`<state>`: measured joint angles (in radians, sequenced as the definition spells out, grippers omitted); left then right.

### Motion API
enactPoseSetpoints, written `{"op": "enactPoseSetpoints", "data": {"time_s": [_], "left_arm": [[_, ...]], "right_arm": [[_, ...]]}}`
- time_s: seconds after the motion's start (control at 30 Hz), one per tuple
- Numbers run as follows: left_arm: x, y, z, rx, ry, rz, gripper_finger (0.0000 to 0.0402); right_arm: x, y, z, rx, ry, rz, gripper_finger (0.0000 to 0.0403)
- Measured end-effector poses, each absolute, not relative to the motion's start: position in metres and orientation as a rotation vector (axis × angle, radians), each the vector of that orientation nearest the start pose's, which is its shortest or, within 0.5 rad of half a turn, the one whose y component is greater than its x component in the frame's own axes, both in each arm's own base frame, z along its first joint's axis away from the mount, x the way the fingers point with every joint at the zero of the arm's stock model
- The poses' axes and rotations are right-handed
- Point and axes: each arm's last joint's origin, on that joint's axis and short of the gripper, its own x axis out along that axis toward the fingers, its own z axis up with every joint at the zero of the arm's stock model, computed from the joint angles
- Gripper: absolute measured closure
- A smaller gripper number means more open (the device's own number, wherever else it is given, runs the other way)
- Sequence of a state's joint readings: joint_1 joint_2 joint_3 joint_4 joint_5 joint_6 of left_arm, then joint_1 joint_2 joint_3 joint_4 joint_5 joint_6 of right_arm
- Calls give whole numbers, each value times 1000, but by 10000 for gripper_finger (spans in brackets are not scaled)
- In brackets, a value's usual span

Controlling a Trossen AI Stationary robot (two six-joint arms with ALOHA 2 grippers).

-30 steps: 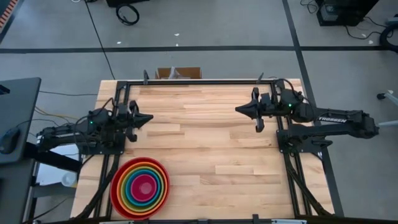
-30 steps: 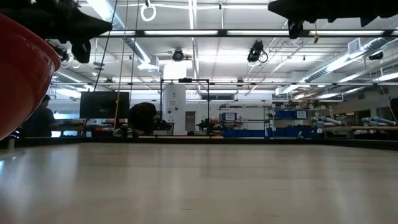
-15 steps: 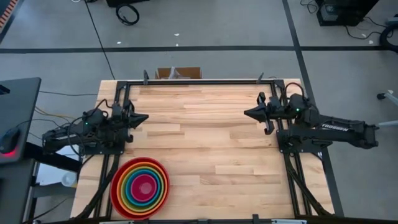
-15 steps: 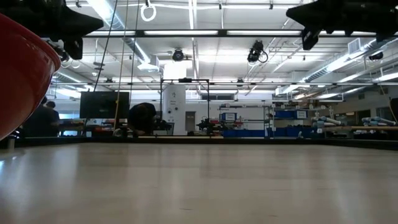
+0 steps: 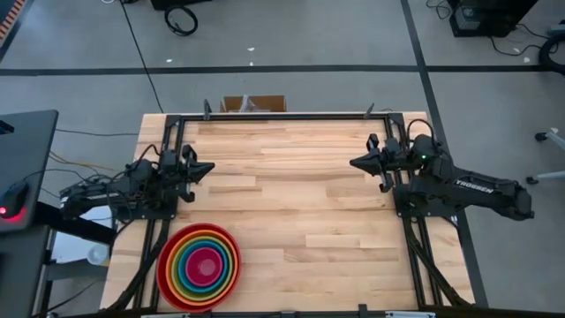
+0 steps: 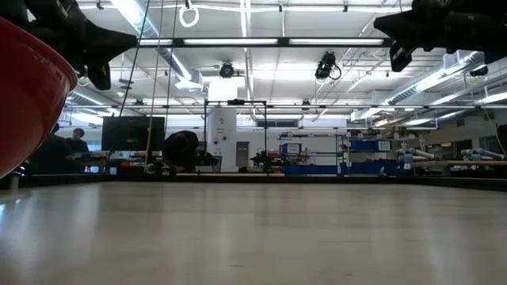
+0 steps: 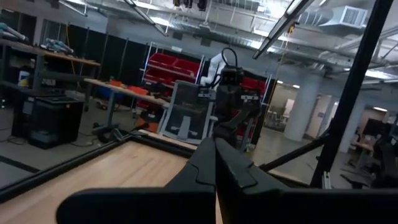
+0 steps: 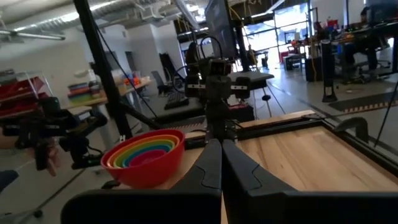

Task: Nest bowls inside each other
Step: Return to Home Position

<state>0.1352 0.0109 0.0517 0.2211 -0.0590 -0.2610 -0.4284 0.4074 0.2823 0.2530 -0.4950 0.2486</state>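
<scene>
A stack of nested bowls (image 5: 199, 266), red outermost with orange, yellow, green, blue and pink rings inside, stands on the wooden table (image 5: 291, 203) near its front left corner; it also shows in the right wrist view (image 8: 144, 155) and as a red wall in the low view (image 6: 28, 95). My left gripper (image 5: 210, 166) is shut and empty, raised above the table's left side, pointing level toward the right (image 7: 216, 155). My right gripper (image 5: 353, 163) is shut and empty above the right side, pointing left (image 8: 221, 155).
A black metal frame (image 5: 282, 116) runs along the table's far edge and sides. A cardboard box (image 5: 253, 103) sits behind the far edge. People stand in the room beyond the table in the low view (image 6: 182, 150).
My right gripper has drawn back toward the table's right edge and sunk a little, staying shut. My left gripper has sunk slightly. The bowl stack has kept still.
</scene>
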Motion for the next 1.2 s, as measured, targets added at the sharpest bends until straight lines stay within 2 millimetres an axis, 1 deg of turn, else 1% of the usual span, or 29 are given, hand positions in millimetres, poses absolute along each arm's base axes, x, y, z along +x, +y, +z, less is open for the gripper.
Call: {"op": "enactPoseSetpoints", "data": {"time_s": [0.13,0.3,0.47,0.63,0.73,0.87,1.03,1.2], "left_arm": [[91,14,200,-226,-270,163,401],[94,15,188,-250,-250,163,401],[94,15,189,-251,-262,162,401],[94,13,188,-251,-253,146,401],[95,10,185,-252,-217,128,401],[96,9,185,-225,-215,165,401],[95,9,184,-187,-213,192,401],[95,10,186,-166,-223,196,401]], "right_arm": [[110,-36,244,201,-119,96,400],[106,-35,232,247,-113,98,400],[104,-33,223,253,-114,107,400],[104,-33,207,264,-84,101,400],[105,-32,201,264,-79,109,400],[105,-32,191,266,-72,108,400],[105,-34,184,265,-61,93,400],[104,-37,183,231,-70,62,400]]}}
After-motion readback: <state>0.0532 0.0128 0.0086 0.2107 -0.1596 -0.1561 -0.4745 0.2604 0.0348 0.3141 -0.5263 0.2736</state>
